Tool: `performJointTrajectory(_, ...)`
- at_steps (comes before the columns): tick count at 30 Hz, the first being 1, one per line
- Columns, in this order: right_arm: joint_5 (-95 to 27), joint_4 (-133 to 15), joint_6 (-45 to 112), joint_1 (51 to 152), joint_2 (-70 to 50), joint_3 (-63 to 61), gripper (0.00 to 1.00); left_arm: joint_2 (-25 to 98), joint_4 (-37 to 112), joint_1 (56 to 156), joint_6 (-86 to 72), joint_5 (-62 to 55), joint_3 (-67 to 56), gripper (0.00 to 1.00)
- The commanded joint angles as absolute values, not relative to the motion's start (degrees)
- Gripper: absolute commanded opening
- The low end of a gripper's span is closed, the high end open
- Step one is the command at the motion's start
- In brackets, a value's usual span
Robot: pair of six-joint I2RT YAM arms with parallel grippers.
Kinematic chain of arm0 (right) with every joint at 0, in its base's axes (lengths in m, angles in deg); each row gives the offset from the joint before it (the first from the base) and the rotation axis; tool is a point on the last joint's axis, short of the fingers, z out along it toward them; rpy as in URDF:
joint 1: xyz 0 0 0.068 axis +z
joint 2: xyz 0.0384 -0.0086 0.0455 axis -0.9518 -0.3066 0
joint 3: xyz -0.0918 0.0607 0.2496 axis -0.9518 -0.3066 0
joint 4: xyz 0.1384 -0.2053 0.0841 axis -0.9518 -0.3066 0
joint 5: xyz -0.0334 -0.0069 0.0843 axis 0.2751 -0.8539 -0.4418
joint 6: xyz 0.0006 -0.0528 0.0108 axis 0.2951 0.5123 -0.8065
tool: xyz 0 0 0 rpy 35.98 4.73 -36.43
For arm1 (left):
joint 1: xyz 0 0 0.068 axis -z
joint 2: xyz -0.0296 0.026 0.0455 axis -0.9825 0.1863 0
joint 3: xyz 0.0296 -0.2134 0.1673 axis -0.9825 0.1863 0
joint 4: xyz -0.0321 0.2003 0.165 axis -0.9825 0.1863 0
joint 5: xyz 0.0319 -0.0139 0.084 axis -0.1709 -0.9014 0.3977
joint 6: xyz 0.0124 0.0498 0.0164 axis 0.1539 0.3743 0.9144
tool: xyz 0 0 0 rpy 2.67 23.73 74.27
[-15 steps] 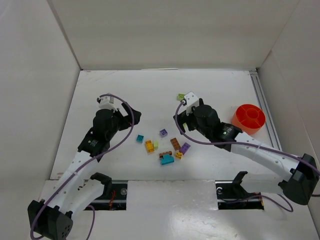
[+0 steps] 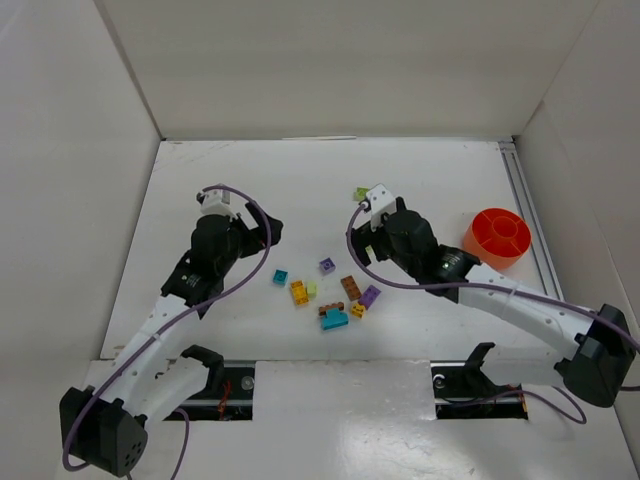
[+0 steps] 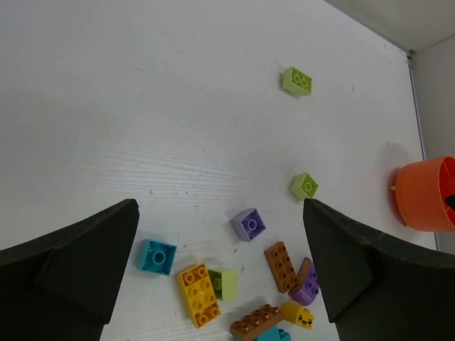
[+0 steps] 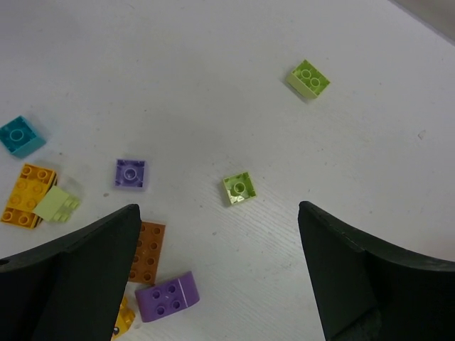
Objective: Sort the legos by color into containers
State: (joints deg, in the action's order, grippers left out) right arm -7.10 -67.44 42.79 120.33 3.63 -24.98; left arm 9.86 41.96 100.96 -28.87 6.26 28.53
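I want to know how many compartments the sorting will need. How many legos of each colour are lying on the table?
green legos: 3 (one paler)
teal legos: 2
purple legos: 2
brown legos: 2
yellow-orange legos: 2
Total: 11

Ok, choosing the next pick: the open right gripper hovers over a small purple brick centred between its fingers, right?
No: the small brick centred between the fingers of the open right gripper is green, not purple; the right wrist view shows it.
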Motion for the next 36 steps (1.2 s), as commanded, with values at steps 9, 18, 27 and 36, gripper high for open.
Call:
performJointTrajectory(9, -9.28, -66.43, 34.2, 117.43, -5.72, -23.35, 0.93, 12.43, 37.89, 101.15, -29.34, 3.18, 33.73, 1.0)
performJointTrajectory(18, -22.35, -63.8, 36.45, 107.57, -21.98, -18.96, 0.81, 14.98, 37.89, 101.15, -28.81, 1.77, 33.73, 1.0)
performJointTrajectory(27, -23.95, -62.12, 42.61, 106.42, -30.68, -16.59, 0.75, 15.5, 37.37, 101.15, -28.29, 1.24, 33.73, 1.0)
performJointTrajectory(36, -25.1, -61.06, 42.0, 105.9, -32.37, -16.23, 0.43, 15.51, 37.37, 101.15, -28.29, 1.24, 34.25, 1.0)
